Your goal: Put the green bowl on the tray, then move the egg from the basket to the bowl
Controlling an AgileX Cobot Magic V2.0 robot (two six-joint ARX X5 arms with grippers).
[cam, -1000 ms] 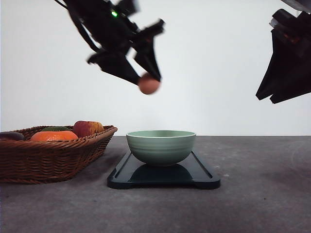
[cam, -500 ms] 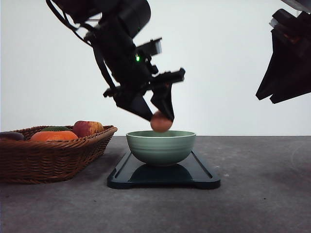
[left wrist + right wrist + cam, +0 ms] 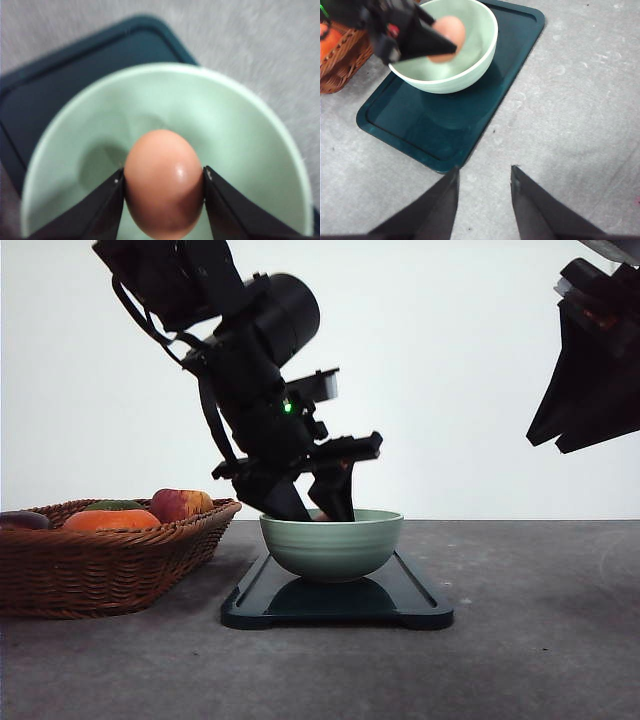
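- Small reddish-brown oval egg (image 3: 164, 184): lower end cut off by the left wrist picture's edge; in the front view almost wholly hidden behind the pale sage-green ribbed bowl's (image 3: 332, 544) rim.
- Left gripper (image 3: 312, 508): fingertips hidden inside the bowl, front view.
- Brown woven wicker basket (image 3: 110, 558): left part cut off, front view.
- Dark blue-black rectangular tray (image 3: 60, 75): blurred, partly covered by the bowl, left wrist view.
- Right gripper (image 3: 484, 200): finger bases cut off.

Reddish-brown egg (image 3: 164, 184) hangs inside sage-green bowl (image 3: 332, 543), upright on dark tray (image 3: 410, 600).
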